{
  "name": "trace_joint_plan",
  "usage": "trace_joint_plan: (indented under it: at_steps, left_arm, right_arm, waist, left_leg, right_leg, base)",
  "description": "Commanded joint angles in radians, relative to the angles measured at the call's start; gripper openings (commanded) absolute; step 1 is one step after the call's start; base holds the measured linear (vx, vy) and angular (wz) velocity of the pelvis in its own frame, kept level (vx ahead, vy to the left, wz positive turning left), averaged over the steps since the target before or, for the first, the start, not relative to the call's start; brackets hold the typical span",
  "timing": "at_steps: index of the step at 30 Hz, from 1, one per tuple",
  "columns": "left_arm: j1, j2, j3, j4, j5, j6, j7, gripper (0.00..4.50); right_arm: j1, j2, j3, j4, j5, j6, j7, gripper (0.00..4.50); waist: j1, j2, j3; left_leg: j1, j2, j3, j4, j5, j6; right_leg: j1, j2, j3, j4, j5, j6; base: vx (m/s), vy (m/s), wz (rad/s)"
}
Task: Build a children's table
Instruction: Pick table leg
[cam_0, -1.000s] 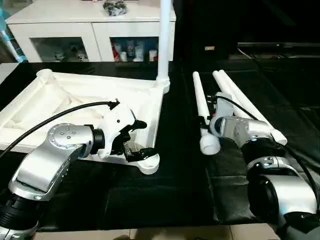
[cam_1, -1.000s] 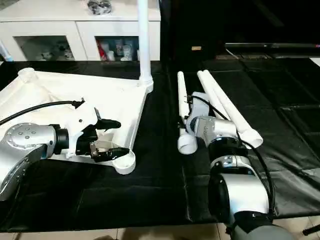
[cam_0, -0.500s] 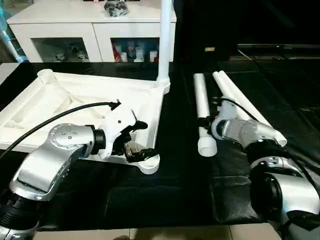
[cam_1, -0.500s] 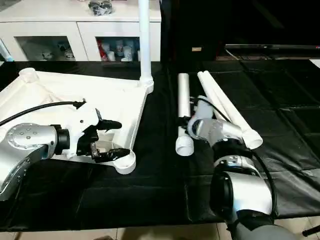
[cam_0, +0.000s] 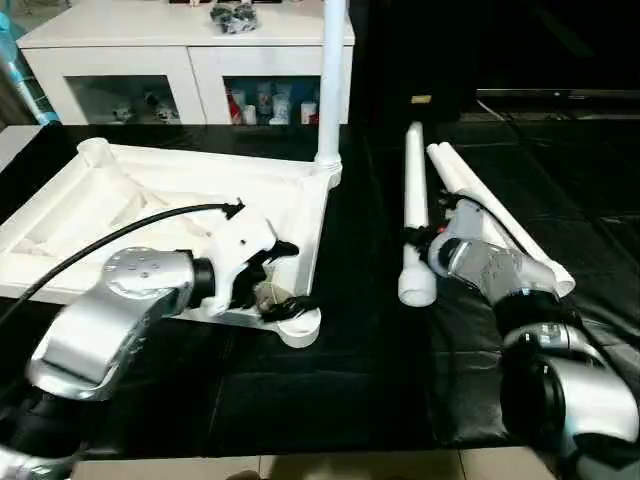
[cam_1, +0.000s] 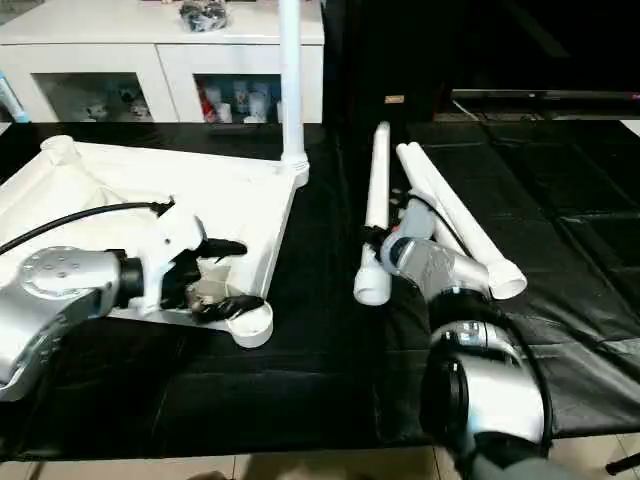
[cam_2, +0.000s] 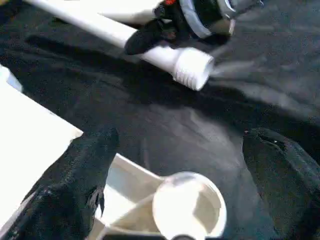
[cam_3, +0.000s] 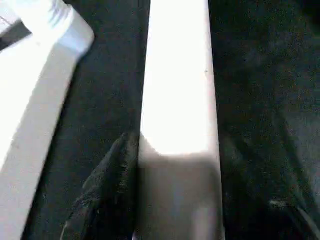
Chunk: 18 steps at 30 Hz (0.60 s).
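Second leg in hand as the table build goes on

My right gripper (cam_0: 418, 236) pinches a loose leg (cam_0: 414, 190) on the black counter (cam_0: 350, 380); my left gripper (cam_0: 282, 277), spread wide, straddles the upturned tabletop's (cam_0: 150, 190) near corner socket (cam_2: 189, 205). Next I judge: lift the leg, aim its threaded end there.

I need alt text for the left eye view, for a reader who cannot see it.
The right gripper grips one white table leg on a black mat. The open left gripper rests at a corner socket of the upturned tabletop, whose far corner already holds one upright leg.
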Motion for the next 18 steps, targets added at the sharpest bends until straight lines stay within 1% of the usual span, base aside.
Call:
trace_joint_plan:
  at_steps: [1, 2, 3, 4, 5, 6, 7, 8, 9, 10, 11, 12, 13, 15, 18]
  left_arm:
    - [-0.024, -0.019, 0.029, 0.025, 0.004, 0.001, 0.044, 4.50]
    - [-0.034, -0.054, 0.052, 0.048, 0.004, 0.005, 0.088, 4.50]
    - [-0.039, -0.069, 0.061, 0.057, 0.003, 0.007, 0.106, 4.50]
    - [-0.047, -0.093, 0.076, 0.075, 0.004, 0.010, 0.138, 4.50]
    - [-0.054, -0.111, 0.085, 0.090, 0.008, 0.005, 0.163, 4.50]
    - [-0.061, -0.131, 0.094, 0.104, 0.010, -0.002, 0.186, 4.50]
    - [-0.067, -0.152, 0.106, 0.117, 0.007, -0.006, 0.209, 4.50]
    - [-0.074, -0.172, 0.118, 0.130, 0.004, -0.011, 0.230, 4.50]
    - [-0.087, -0.207, 0.141, 0.150, -0.004, -0.015, 0.267, 4.50]
    - [-0.089, -0.212, 0.144, 0.152, -0.005, -0.015, 0.273, 4.50]
    - [-0.097, -0.233, 0.157, 0.163, -0.010, -0.014, 0.297, 4.50]
    - [-0.102, -0.244, 0.163, 0.168, -0.012, -0.013, 0.307, 4.50]
    - [-0.111, -0.264, 0.177, 0.174, -0.023, -0.008, 0.320, 4.50]
    - [-0.118, -0.285, 0.190, 0.178, -0.032, -0.002, 0.336, 4.50]
    - [-0.124, -0.302, 0.198, 0.187, -0.038, 0.000, 0.349, 4.50]
  right_arm:
    - [0.011, 0.003, 0.000, -0.054, 0.015, -0.008, 0.026, 1.86]
    - [0.022, 0.005, -0.001, -0.093, 0.029, 0.006, 0.044, 1.86]
    - [0.027, 0.006, 0.001, -0.109, 0.033, 0.005, 0.052, 1.86]
    - [0.034, 0.008, -0.002, -0.132, 0.043, 0.006, 0.061, 1.86]
    - [0.043, 0.009, -0.003, -0.152, 0.050, 0.000, 0.070, 1.86]
    - [0.054, 0.013, -0.007, -0.178, 0.065, -0.007, 0.089, 1.85]
    - [0.066, 0.017, -0.014, -0.205, 0.083, -0.007, 0.106, 1.85]
    - [0.076, 0.020, -0.021, -0.228, 0.100, -0.001, 0.119, 1.85]
    - [0.096, 0.025, -0.027, -0.265, 0.117, -0.005, 0.133, 1.85]
    - [0.099, 0.025, -0.026, -0.270, 0.118, -0.008, 0.135, 1.85]
    - [0.117, 0.028, -0.024, -0.299, 0.120, -0.022, 0.141, 1.85]
    - [0.130, 0.030, -0.022, -0.322, 0.120, -0.027, 0.142, 1.85]
    - [0.150, 0.039, -0.039, -0.363, 0.127, -0.043, 0.117, 1.85]
    - [0.164, 0.044, -0.049, -0.394, 0.137, -0.040, 0.105, 1.85]
    - [0.182, 0.047, -0.033, -0.431, 0.137, -0.037, 0.115, 1.85]
  waist:
    - [0.000, 0.009, -0.075]
    - [-0.001, 0.008, -0.076]
    - [0.000, 0.009, -0.079]
    - [0.000, 0.008, -0.080]
    - [0.001, 0.006, -0.079]
    - [0.002, 0.006, -0.081]
    - [0.000, 0.004, -0.078]
    - [0.003, 0.005, -0.081]
    - [0.003, 0.006, -0.082]
    - [0.002, 0.006, -0.081]
    - [0.005, 0.009, -0.082]
    - [0.005, 0.007, -0.080]
    - [0.006, 0.006, -0.080]
    - [0.007, 0.006, -0.080]
    - [0.006, 0.003, -0.078]
  left_leg:
    - [0.007, 0.021, -0.005, -0.062, -0.172, -0.031]
    - [0.007, 0.021, -0.005, -0.061, -0.166, -0.029]
    - [0.007, 0.021, -0.005, -0.059, -0.148, -0.022]
    - [0.004, 0.020, -0.006, -0.058, -0.135, -0.020]
    - [0.004, 0.020, -0.005, -0.058, -0.131, -0.009]
    - [0.004, 0.020, -0.006, -0.057, -0.127, -0.008]
    - [0.001, 0.019, -0.004, -0.058, -0.127, 0.001]
    - [0.003, 0.021, -0.005, -0.056, -0.124, 0.002]
    - [0.001, 0.021, -0.007, -0.057, -0.109, 0.009]
    - [0.000, 0.021, -0.006, -0.058, -0.107, 0.011]
    - [0.002, 0.022, -0.006, -0.056, -0.108, 0.014]
    - [0.002, 0.022, -0.005, -0.056, -0.113, 0.014]
    - [0.001, 0.021, -0.004, -0.057, -0.114, 0.015]
    - [0.003, 0.022, -0.005, -0.058, -0.117, 0.013]
    - [0.003, 0.022, -0.006, -0.059, -0.134, 0.008]
  right_leg:
    - [0.054, -0.065, 0.046, -0.073, -0.162, -0.194]
    - [0.056, -0.064, 0.046, -0.073, -0.152, -0.195]
    - [0.057, -0.064, 0.046, -0.071, -0.122, -0.199]
    - [0.059, -0.063, 0.046, -0.068, -0.106, -0.202]
    - [0.060, -0.063, 0.046, -0.071, -0.093, -0.204]
    - [0.061, -0.065, 0.045, -0.069, -0.090, -0.206]
    - [0.061, -0.063, 0.046, -0.073, -0.092, -0.202]
    - [0.061, -0.065, 0.046, -0.071, -0.086, -0.202]
    - [0.063, -0.066, 0.045, -0.069, -0.074, -0.206]
    - [0.063, -0.064, 0.045, -0.071, -0.072, -0.206]
    - [0.061, -0.066, 0.044, -0.071, -0.073, -0.211]
    - [0.060, -0.066, 0.045, -0.075, -0.082, -0.209]
    - [0.060, -0.066, 0.045, -0.077, -0.090, -0.204]
    - [0.059, -0.067, 0.044, -0.078, -0.107, -0.200]
    - [0.058, -0.067, 0.043, -0.081, -0.145, -0.194]
  base:
    - [0.000, 0.000, 0.00]
    - [0.000, 0.000, 0.00]
    - [0.000, 0.000, 0.00]
    - [0.000, 0.000, 0.00]
    - [0.000, 0.000, 0.00]
    - [0.000, 0.000, 0.00]
    - [0.000, 0.000, 0.00]
    - [0.000, 0.000, 0.00]
    - [0.000, 0.000, 0.00]
    - [0.000, 0.000, 0.00]
    - [0.000, 0.000, 0.00]
    - [0.000, 0.000, 0.00]
    - [0.000, 0.000, 0.00]
    - [0.000, 0.000, 0.00]
    - [0.000, 0.000, 0.00]
